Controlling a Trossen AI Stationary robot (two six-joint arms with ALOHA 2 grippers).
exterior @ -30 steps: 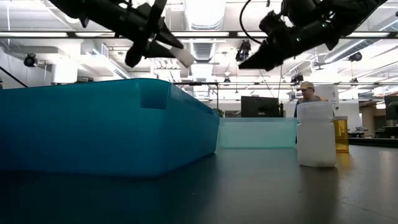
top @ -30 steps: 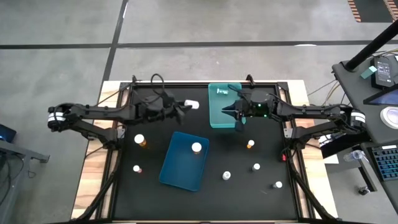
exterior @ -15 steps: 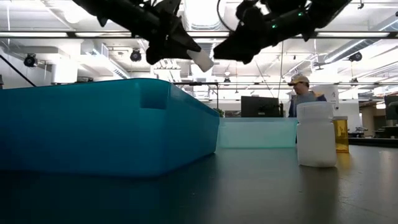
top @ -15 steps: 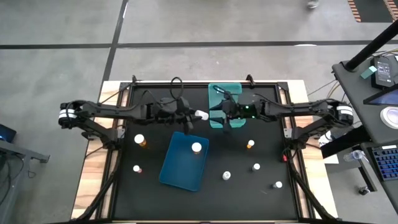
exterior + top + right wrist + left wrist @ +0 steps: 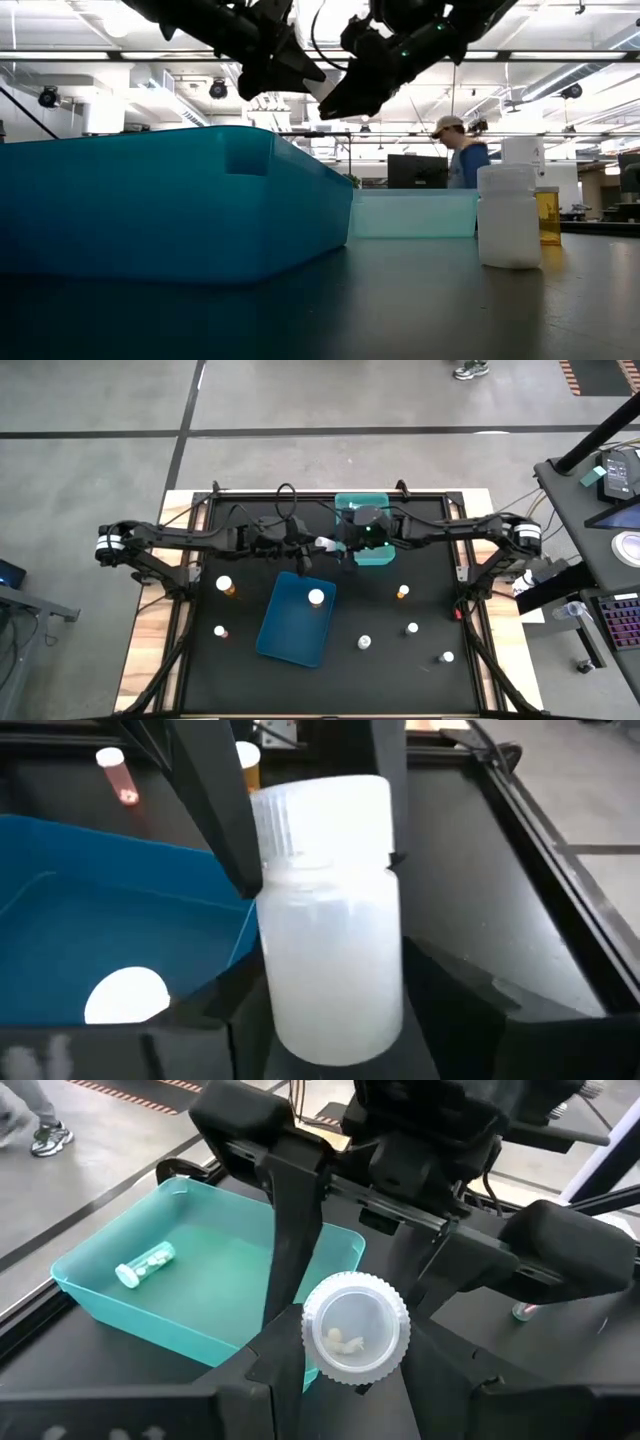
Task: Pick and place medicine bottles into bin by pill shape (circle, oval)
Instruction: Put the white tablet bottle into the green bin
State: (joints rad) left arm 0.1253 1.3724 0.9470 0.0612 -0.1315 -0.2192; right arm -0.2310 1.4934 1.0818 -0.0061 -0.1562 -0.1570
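Observation:
My left gripper [image 5: 314,544] is shut on a white medicine bottle [image 5: 323,543], held on its side in the air between the two bins. The right gripper [image 5: 340,546] faces it from the other side, open, with a finger on each side of the bottle [image 5: 330,940] and a gap still showing. Through the bottle's cap [image 5: 355,1328], the left wrist view shows small pills inside. Below stands the dark blue bin [image 5: 285,630] with one bottle [image 5: 316,597] in it. The light teal bin [image 5: 110,1295] behind holds another bottle [image 5: 145,1265] lying flat.
Loose bottles stand on the black table: amber ones [image 5: 226,585] [image 5: 403,592] and white ones [image 5: 220,631] [image 5: 365,643] [image 5: 412,628] [image 5: 447,656]. A person [image 5: 462,160] walks in the room behind the table.
The right gripper has moved left from over the teal bin to the held bottle and opened around it. The left arm carried the bottle right, then held still.

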